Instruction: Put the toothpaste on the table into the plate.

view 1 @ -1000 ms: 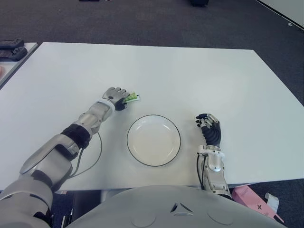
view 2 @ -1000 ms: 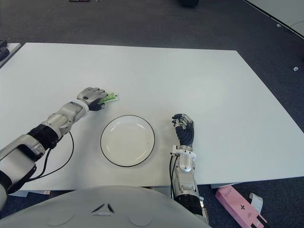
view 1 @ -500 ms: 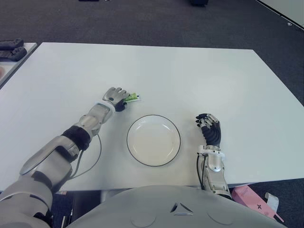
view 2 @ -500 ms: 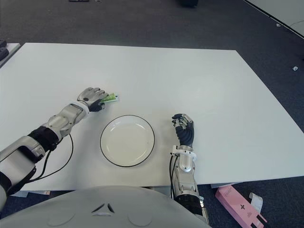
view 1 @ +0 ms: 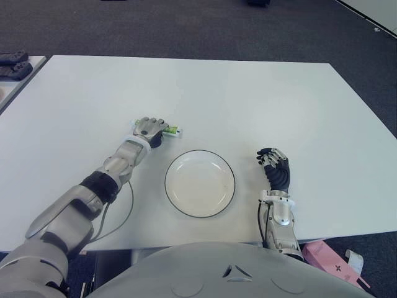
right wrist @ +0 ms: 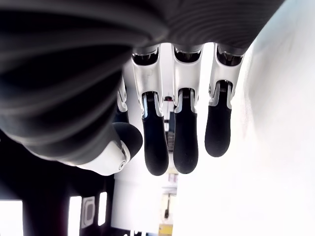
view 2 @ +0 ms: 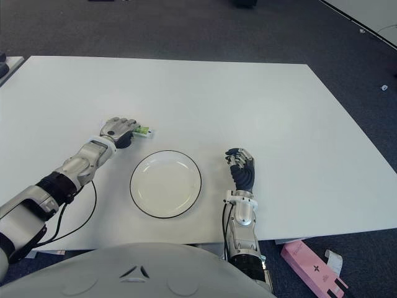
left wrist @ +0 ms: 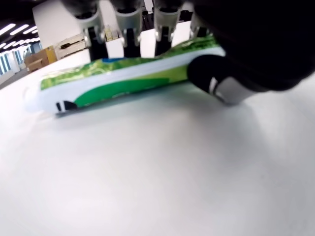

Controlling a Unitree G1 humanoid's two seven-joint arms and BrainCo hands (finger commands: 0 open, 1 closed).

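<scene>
A green and white toothpaste tube [left wrist: 123, 81] lies on the white table [view 1: 248, 93], just behind and left of the white plate [view 1: 200, 183]. My left hand [view 1: 151, 129] covers most of it; only its end [view 1: 173, 130] sticks out toward the right. In the left wrist view the fingers [left wrist: 125, 29] curl over the tube's far side and the thumb [left wrist: 221, 78] presses on its near side, while the tube still touches the table. My right hand [view 1: 273, 167] shows idle beside the plate's right side, fingers relaxed, holding nothing.
The plate has a dark rim and holds nothing. A cable [view 1: 124, 205] loops on the table by my left forearm. Dark objects [view 1: 13, 57] sit on a separate surface at far left. A pink box [view 1: 329, 256] lies on the floor at lower right.
My left hand has shifted slightly and closed further over the tube, so less of the toothpaste shows. The right hand has not moved.
</scene>
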